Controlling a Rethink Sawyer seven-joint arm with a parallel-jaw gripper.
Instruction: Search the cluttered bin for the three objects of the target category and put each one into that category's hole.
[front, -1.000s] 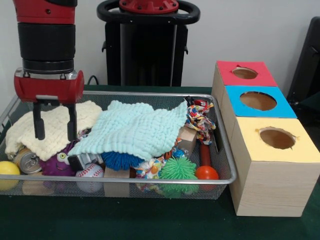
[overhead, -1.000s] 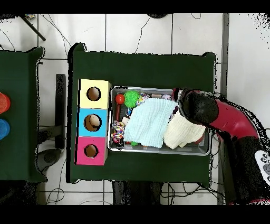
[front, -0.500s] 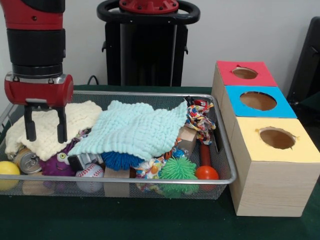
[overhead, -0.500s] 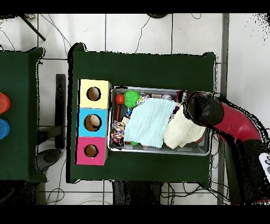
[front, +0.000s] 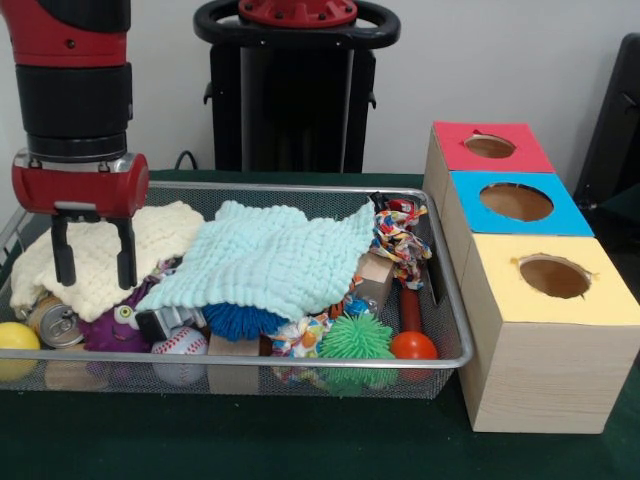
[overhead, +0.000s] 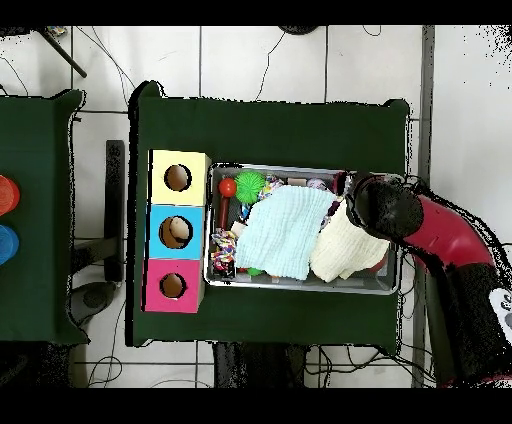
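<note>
The gripper (front: 95, 252) hangs over the end of the cluttered bin (front: 300, 188) that sits at the left in the front view. Its two black fingers (front: 126, 254) are spread apart and hold nothing. The fingertips stand in front of the cream cloth (front: 100, 255); whether they touch it cannot be determined from either view.

The cluttered bin stands on the green table (front: 300, 440), filling most of its middle. One short end lies just beside the row of three boxes. The row runs along one short side of the table: yellow box (front: 545, 330) toward the camera-side edge, blue box (front: 510, 205) in the middle, red box (front: 485, 148) toward the pedestal-side edge. Each box has one round hole in its top.

Bin contents:
- Cream cloth, at the gripper end.
- Light blue cloth (front: 270, 258), across the middle, overlapping the cream cloth.
- Green spiky ball (front: 357, 340) and orange ball (front: 413, 346), by the rim nearest the camera.
- Blue spiky ball (front: 240, 320), partly under the light blue cloth.
- Baseball (front: 180, 348), drinks can (front: 55, 322) and yellow ball (front: 18, 340), toward the camera-side corner at the gripper end.

In the overhead view the red arm (overhead: 440, 235) reaches over the bin end farthest from the boxes.
</note>
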